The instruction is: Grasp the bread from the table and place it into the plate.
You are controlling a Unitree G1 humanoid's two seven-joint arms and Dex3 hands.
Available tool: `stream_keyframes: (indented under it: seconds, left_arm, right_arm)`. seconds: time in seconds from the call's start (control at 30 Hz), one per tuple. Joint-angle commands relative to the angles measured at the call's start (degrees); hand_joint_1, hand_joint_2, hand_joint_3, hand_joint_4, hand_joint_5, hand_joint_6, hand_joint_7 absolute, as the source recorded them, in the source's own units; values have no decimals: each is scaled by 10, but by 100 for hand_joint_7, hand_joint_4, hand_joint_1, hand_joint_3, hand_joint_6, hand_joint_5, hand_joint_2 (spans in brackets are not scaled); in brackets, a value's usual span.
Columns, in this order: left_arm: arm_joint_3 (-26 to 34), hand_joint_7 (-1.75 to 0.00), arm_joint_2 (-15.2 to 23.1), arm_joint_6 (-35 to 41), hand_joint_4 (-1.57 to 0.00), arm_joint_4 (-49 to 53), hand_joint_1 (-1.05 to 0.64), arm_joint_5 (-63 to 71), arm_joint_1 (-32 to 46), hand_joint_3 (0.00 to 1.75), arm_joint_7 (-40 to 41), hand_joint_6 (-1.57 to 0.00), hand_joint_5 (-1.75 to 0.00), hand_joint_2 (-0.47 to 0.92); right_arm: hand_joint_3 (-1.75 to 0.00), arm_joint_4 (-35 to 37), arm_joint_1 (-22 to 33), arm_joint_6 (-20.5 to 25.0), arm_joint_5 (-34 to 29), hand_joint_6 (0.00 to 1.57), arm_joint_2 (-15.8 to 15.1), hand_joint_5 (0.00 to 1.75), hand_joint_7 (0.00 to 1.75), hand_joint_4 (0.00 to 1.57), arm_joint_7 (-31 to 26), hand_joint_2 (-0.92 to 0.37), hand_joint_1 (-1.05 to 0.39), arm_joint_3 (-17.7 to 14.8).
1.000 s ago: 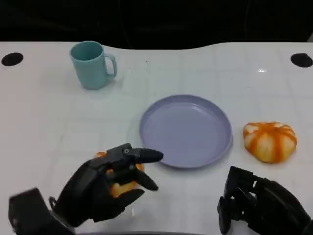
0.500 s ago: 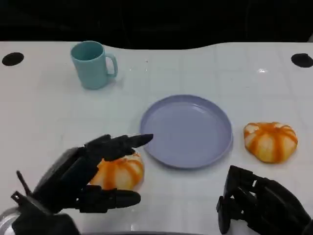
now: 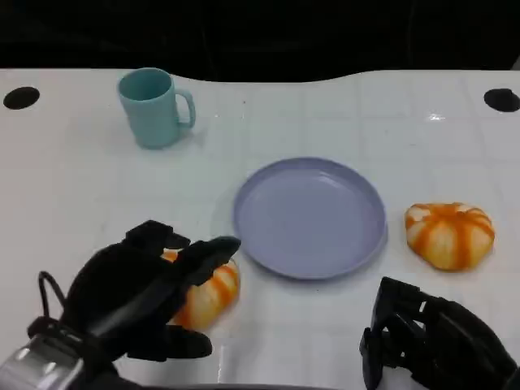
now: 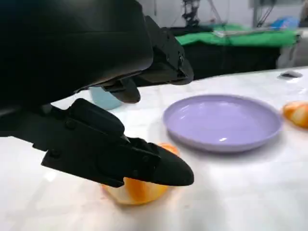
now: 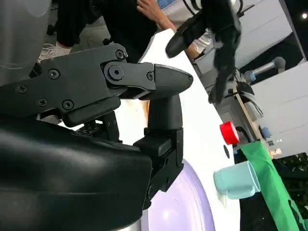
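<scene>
The bread (image 3: 207, 292) lay on the counter (image 3: 341, 106) at about 8 o'clock from the plate (image 3: 309, 216), just beside its rim, with the left hand (image 3: 142, 296) draped over it, fingers apart and not visibly clamped. Judged risk: a shallow grip on the soft, rounded loaf might have let it squash or slip on lifting. A second loaf (image 3: 449, 234) sat at 3 o'clock and a teal mug (image 3: 153, 107) at 10 o'clock, neither blocking the short path; the right hand (image 3: 431, 345), fingers curled on nothing, rested at 5 o'clock.

Orange-and-white striped bread (image 3: 213, 289), round, lies on the table near my left, partly covered. Lavender plate (image 3: 309, 217), shallow and upright, sits centre, just right of it and farther.
</scene>
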Motion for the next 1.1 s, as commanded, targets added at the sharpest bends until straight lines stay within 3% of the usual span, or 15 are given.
stream_keyframes:
  seconds: [0.03, 0.23, 0.67, 0.97, 1.1]
  left_arm:
    - [-41, 0, -10, 64, -27, 8, -81, 61, -17, 10, 5, -28, -50, 92]
    - [-95, 0, -18, 130, -27, 66, -80, 134, -61, 7, 14, -28, -49, 92]
    - [-165, -1, -19, 208, -27, 218, -76, 143, -139, 4, 52, -30, -50, 92]
    - [-187, -2, -12, 215, -28, 270, -69, 106, -166, 4, 38, -33, -52, 92]
    - [-191, -5, -2, 184, -43, 316, -53, 71, -183, 6, 68, -44, -59, 92]
  right_arm:
    - [-42, 0, 0, -3, 7, 40, -5, 175, 172, 62, 2, -92, -53, -7]
    - [-42, 3, -2, -9, 3, 40, -8, 175, 172, 61, 5, -92, -54, -7]
    - [-43, 3, -1, -13, 1, 39, -9, 175, 174, 61, 3, -92, -54, -8]
    - [-44, 6, -3, -15, 3, 39, -7, 175, 174, 62, 6, -92, -53, -9]
    - [-44, 5, -3, -12, 4, 40, -7, 175, 174, 63, 5, -92, -53, -9]
